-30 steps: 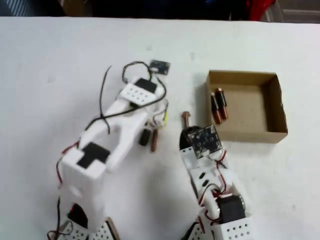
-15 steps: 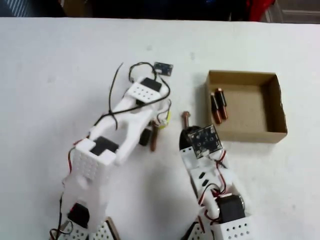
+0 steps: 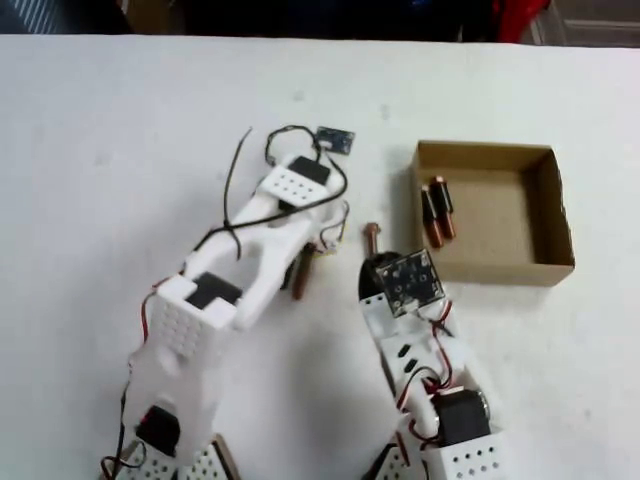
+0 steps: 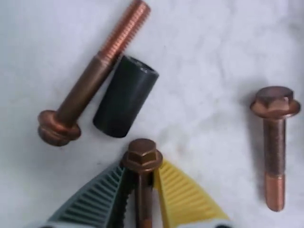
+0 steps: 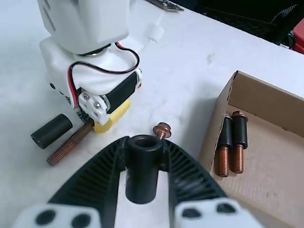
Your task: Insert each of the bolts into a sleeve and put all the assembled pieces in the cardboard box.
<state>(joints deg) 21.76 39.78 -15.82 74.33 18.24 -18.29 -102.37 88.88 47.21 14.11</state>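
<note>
Nearby, loose bolt (image 4: 90, 80) beside black sleeve (image 4: 126, 97)

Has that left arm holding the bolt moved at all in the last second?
Yes. Seen from above, the left arm has swung slightly toward the cardboard box, with the bolt in the left gripper.
</note>
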